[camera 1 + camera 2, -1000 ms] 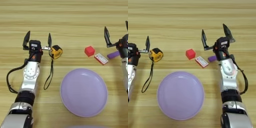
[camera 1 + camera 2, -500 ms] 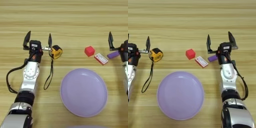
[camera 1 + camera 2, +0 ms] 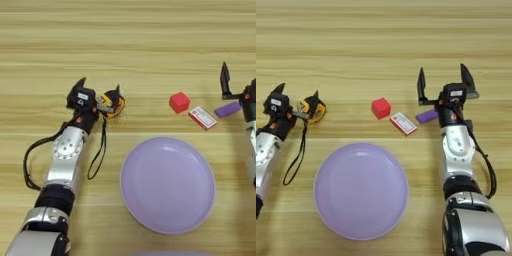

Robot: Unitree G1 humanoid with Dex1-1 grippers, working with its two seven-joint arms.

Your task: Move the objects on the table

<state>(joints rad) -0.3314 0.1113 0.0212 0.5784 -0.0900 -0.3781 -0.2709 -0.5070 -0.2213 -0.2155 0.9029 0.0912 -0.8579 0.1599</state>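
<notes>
While the tape measure (image 3: 113, 101) lies on the table (image 3: 150, 40) under the right finger of the left gripper (image 3: 100, 91), the purple block (image 3: 427, 116) is seen just below the right gripper (image 3: 445, 86), whose fingers are held wide, long axis running sideways.

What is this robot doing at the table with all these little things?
The left gripper, fingers open, is right at the tape measure without gripping it. The right gripper, also open, hovers over the purple block. The red cube and the small box lie untouched between them, and the big lilac plate nearer the robot holds nothing.
</notes>
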